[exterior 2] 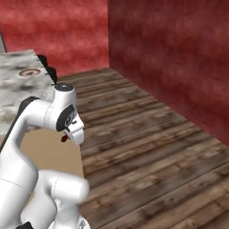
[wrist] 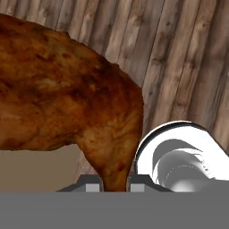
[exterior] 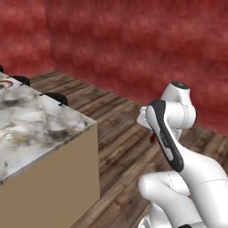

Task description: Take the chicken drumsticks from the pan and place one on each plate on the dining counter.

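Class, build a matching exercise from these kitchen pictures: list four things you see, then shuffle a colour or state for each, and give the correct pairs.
Things:
1. chicken drumstick
2. gripper
3. floor
4. patterned plate

Descriptions:
A. brown wooden planks
B. lying on the marbled dining counter
C. dark reddish-brown, hanging above the floor
D. shut on the narrow end of the meat

Pairs: 1-C, 2-D, 3-A, 4-B

Open floor beside dining counter
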Robot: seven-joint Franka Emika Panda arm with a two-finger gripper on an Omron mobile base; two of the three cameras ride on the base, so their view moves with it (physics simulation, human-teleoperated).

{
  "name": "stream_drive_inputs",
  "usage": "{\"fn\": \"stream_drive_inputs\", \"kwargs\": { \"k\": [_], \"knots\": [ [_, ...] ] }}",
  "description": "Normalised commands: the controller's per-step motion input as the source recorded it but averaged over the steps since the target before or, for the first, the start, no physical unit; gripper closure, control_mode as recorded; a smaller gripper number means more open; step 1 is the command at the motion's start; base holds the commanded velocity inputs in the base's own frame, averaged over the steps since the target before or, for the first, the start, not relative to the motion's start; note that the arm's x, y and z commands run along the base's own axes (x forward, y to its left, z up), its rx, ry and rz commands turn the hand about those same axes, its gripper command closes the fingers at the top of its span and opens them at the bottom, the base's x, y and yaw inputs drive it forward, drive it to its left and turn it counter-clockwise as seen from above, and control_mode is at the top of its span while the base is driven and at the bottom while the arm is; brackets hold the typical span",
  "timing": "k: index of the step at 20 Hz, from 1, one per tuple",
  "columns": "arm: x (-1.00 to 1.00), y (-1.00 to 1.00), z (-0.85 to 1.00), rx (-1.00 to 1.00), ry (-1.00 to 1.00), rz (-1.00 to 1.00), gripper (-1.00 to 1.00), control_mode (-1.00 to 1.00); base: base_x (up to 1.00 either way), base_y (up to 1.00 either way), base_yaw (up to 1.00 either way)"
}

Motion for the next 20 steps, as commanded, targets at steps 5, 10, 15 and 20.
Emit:
{"fn": "stream_drive_inputs", "kwargs": {
  "k": [5, 10, 15, 20],
  "knots": [
    [0.00, 0.00, 0.00, 0.00, 0.00, 0.00, 1.00, 1.00, 0.98, -0.56, 0.08],
    [0.00, 0.00, 0.00, 0.00, 0.00, 0.00, 1.00, 1.00, 0.99, -0.49, 0.17],
    [0.00, 0.00, 0.00, 0.00, 0.00, 0.00, 1.00, 1.00, 1.00, -0.47, 0.19],
    [0.00, 0.00, 0.00, 0.00, 0.00, 0.00, 1.00, 1.00, 0.99, -0.44, 0.23]
  ]
}}
